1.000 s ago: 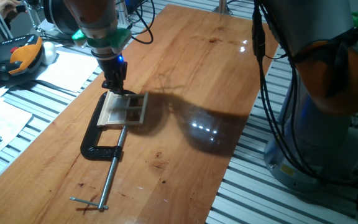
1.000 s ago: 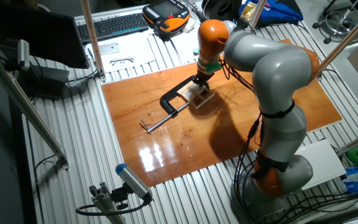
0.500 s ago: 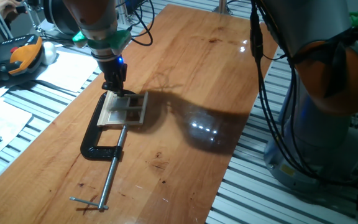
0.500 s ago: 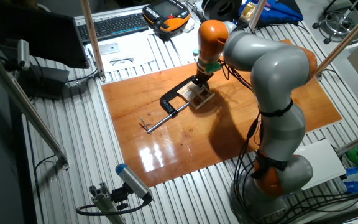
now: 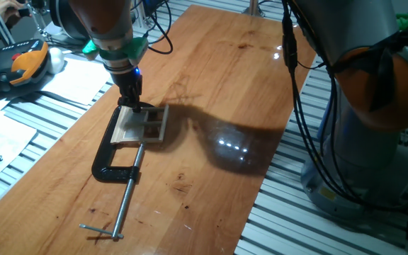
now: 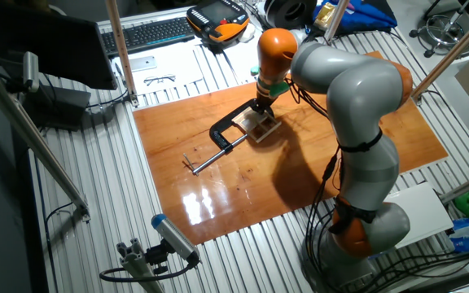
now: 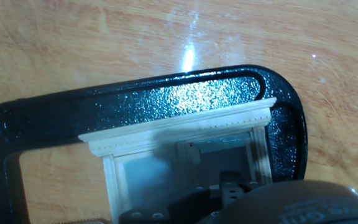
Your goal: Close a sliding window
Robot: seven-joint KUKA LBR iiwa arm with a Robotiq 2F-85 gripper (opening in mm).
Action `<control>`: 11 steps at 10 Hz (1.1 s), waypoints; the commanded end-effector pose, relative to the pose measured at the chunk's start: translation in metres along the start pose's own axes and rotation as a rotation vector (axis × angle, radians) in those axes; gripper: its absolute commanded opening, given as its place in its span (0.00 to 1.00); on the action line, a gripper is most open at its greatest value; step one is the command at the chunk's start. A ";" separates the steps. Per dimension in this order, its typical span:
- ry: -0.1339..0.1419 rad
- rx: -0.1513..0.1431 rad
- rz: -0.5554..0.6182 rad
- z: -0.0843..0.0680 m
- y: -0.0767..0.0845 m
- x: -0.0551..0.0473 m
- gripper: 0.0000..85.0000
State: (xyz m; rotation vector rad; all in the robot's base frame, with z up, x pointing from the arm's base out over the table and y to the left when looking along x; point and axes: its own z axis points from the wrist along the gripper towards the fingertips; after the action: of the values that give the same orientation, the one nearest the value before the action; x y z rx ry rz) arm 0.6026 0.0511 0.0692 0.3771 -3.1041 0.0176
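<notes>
The sliding window (image 5: 142,124) is a small pale wood frame with clear panes. It lies flat on the wooden table, held in the jaws of a black C-clamp (image 5: 112,159). My gripper (image 5: 129,103) points straight down onto the window's far edge, its dark fingers close together and holding nothing. In the other fixed view the gripper (image 6: 260,107) stands over the window (image 6: 262,125). The hand view shows the window frame (image 7: 179,127) inside the clamp's black arc (image 7: 166,96); the gripper's body fills the bottom edge and hides the sash.
The clamp's long steel screw (image 5: 127,199) with its cross handle runs toward the table's near edge. A sheet of paper (image 5: 76,78), an orange-black pendant (image 5: 20,64) and cables lie beyond the table's left edge. The robot's base (image 5: 374,142) stands at the right.
The arm has barely moved over the window's far edge. The window and the clamp have not visibly moved.
</notes>
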 end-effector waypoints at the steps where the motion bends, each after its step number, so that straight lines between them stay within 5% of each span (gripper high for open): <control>1: 0.003 -0.003 -0.001 0.001 0.000 0.000 0.00; 11: 0.000 -0.007 0.026 0.019 -0.001 0.006 0.00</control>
State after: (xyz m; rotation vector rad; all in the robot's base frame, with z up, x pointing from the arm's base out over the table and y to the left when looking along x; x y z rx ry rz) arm 0.5967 0.0481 0.0506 0.3378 -3.1080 0.0073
